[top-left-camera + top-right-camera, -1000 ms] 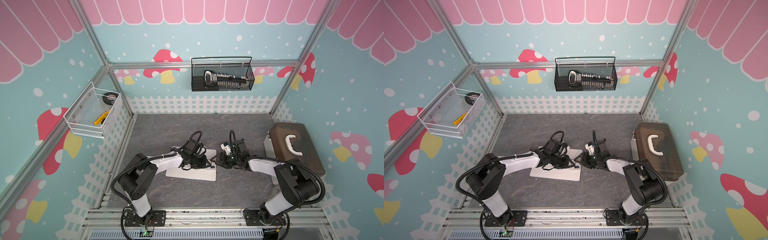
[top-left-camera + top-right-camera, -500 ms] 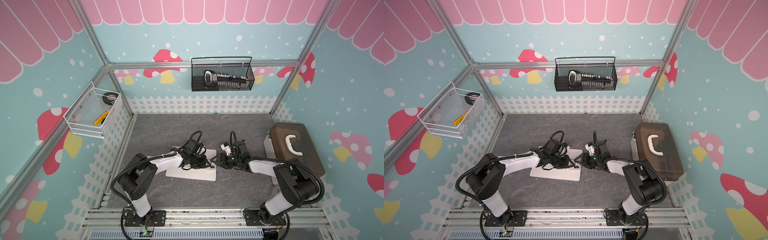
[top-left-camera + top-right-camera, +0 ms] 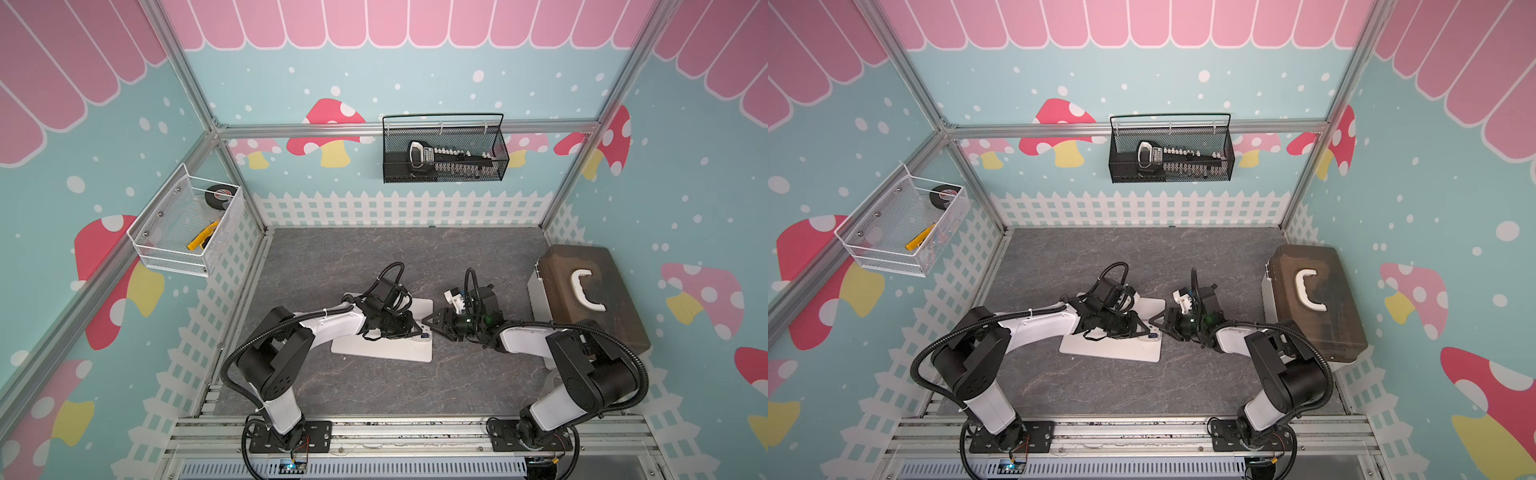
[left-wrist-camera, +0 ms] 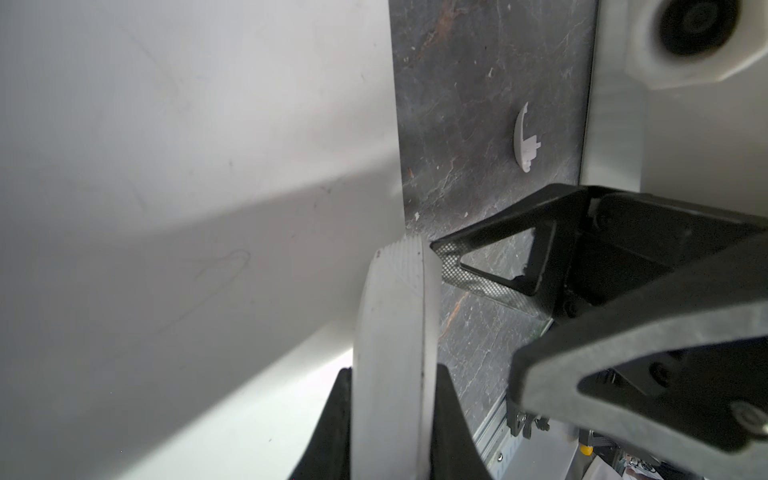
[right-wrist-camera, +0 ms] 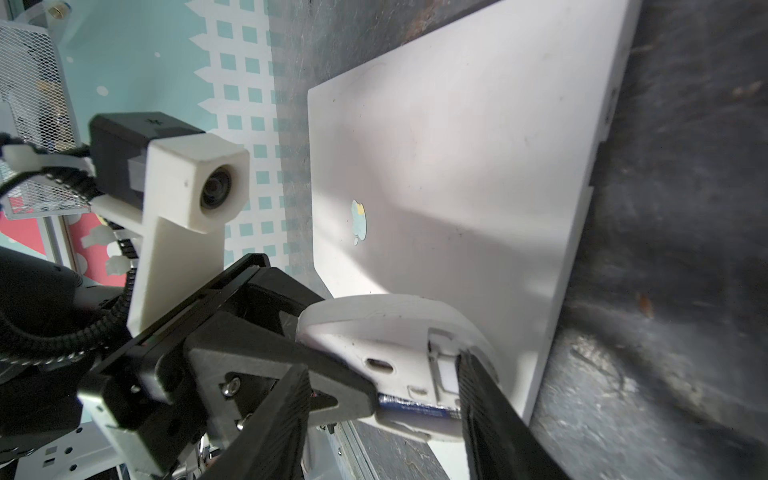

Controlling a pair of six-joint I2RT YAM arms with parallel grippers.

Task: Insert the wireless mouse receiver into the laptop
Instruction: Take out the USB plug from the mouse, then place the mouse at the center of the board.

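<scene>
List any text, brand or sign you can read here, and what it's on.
Apple logo: a sign without words, on the laptop lid.
Label on the tool in the black basket: too small.
Label on the tape roll: too small.
On the mouse, a blue strip: blurred.

- We log the laptop (image 3: 386,350) as a thin silver-grey slab with rounded corners. Its lid is shut and it lies flat on the grey table (image 3: 374,257), apple logo (image 5: 358,222) facing up.
- It sits beneath the left claw (image 3: 409,328), whose tips hang over the lid near the side edge that faces the right claw (image 5: 382,361). The right claw sits just off that edge.
- We see small dark slots on that edge, well apart from both claws' tips.
- The wireless mouse receiver (image 5: 448,374) is a tiny pale stub seated in a slot on the underside of the mouse (image 5: 374,328).
- The left claw clamps the mouse on edge above the lid.
- The receiver sits just beside one right-claw finger. We cannot tell whether they touch.
</scene>
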